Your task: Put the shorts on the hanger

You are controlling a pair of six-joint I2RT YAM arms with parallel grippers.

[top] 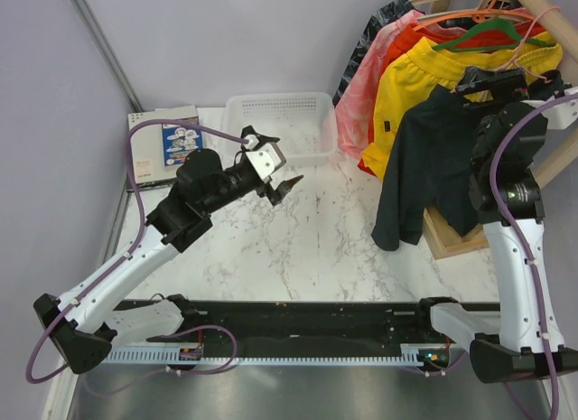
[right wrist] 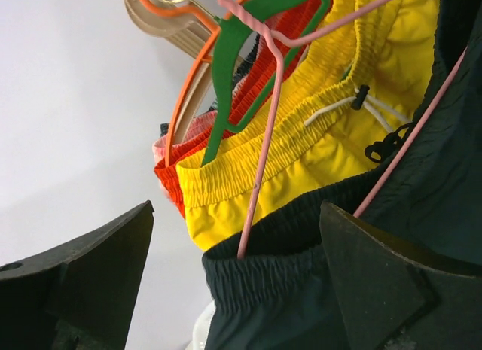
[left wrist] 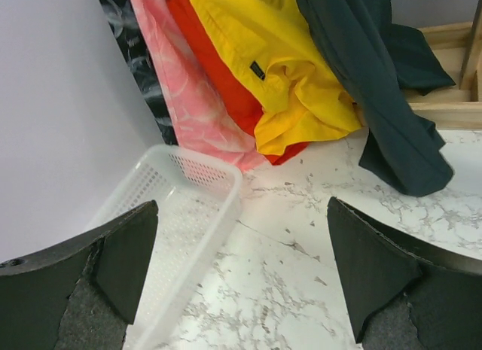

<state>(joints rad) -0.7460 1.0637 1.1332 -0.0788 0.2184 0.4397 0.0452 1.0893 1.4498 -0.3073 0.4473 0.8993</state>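
right gripper (right wrist: 237, 208): jaws spread wide, nothing pinched between them. It is up at the clothes rail, just in front of the shorts' waistband.
left gripper (left wrist: 241, 207): wide open and empty, hanging above the table (top: 271, 248) near the white basket (top: 280, 113), well apart from the clothes.
shorts (right wrist: 301, 290): dark fabric, hanging at the right end of the row of clothes. In the top view they drape from the rail down to the wooden rack base (top: 452, 239). The left wrist view shows the lower hem reaching the marble.
hanger (right wrist: 260, 162): thin pink wire. One arm runs down and goes inside the elastic waistband, and the other arm enters the dark fabric further right. Its bottom bar is partly hidden in the shorts.
hanger hook: runs out of the top of the right wrist view, so can't tell where it sits.
neighbours: yellow shorts (right wrist: 324, 139) are directly behind the dark pair on a green hanger (right wrist: 226, 86). A red garment (top: 406, 36) and a pink patterned one (top: 361, 95) are further left, with an orange hanger (right wrist: 188, 86) above.
basket: sits at the back of the table, just beside the hanging clothes.
other: a small printed box (top: 167, 144) is at the back left corner.
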